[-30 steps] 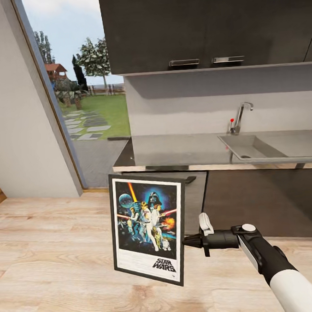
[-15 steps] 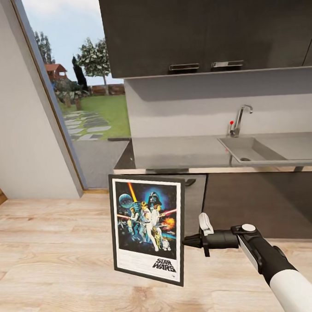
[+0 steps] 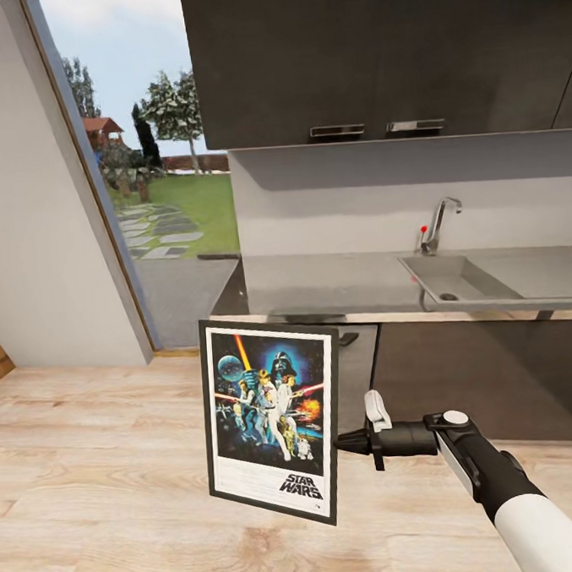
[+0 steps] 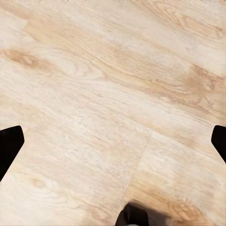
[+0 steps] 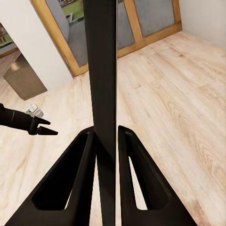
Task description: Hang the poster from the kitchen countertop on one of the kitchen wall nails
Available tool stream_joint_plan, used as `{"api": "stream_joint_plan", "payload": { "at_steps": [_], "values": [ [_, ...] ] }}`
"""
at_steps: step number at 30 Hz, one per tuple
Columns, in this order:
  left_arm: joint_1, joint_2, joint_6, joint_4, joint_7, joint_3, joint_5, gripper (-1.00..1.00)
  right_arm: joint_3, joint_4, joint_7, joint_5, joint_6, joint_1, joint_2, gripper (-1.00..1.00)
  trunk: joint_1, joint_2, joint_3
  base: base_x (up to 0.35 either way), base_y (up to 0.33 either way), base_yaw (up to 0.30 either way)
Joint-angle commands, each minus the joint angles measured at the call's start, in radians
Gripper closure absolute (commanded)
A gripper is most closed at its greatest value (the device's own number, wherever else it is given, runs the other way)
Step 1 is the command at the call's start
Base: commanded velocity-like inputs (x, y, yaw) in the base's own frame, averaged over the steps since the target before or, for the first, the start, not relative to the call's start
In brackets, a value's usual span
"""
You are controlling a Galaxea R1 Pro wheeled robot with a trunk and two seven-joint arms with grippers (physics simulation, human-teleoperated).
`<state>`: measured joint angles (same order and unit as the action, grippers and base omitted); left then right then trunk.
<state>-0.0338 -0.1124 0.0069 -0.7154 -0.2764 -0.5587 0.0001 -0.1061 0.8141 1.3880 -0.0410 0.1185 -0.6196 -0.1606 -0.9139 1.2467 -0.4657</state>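
The dark grey desk [image 3: 337, 283] ran across the head view from about 12 to 3 o'clock, with a sink [image 3: 472, 279] and tap [image 3: 439, 222] set in it and dark wall cupboards [image 3: 373, 52] above. A glass door [image 3: 155, 158] to the garden stood at 10 o'clock, a plain grey wall [image 3: 36, 208] beside it, and pale wood floor [image 3: 102, 466] below.

The poster [image 3: 273, 418] was off the desk, upright in the air before the cabinet fronts, gripped at its 3 o'clock edge by the right end effector [image 3: 345, 441]. In the right wrist view the frame edge [image 5: 106, 70] ran between both closed fingers [image 5: 80, 174].

The left end effector [image 4: 113, 146] hung over bare floor, jaws spread wide and empty.

No nail could be made out. I judged the main risk to be the thin edge-hold: a quick turn could swing or slip the poster, or knock it against the desk's lip.
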Motion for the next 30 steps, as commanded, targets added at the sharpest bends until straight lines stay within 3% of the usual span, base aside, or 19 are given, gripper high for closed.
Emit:
{"api": "stream_joint_plan", "payload": {
  "at_steps": [1,30],
  "values": [
    [0.0,0.0,0.001,-0.001,-0.006,-0.003,0.0,-1.0,-0.003,0.0,0.003,-0.005,0.013,0.0,-0.001,1.0,0.004,-0.007,0.002,0.0,0.0,0.0],
    [0.0,0.0,0.002,0.002,-0.004,-0.002,0.0,-1.0,-0.003,0.0,0.003,-0.005,0.012,0.0,-0.001,1.0,0.115,-0.21,0.093,0.0,0.0,0.0]
  ]
}}
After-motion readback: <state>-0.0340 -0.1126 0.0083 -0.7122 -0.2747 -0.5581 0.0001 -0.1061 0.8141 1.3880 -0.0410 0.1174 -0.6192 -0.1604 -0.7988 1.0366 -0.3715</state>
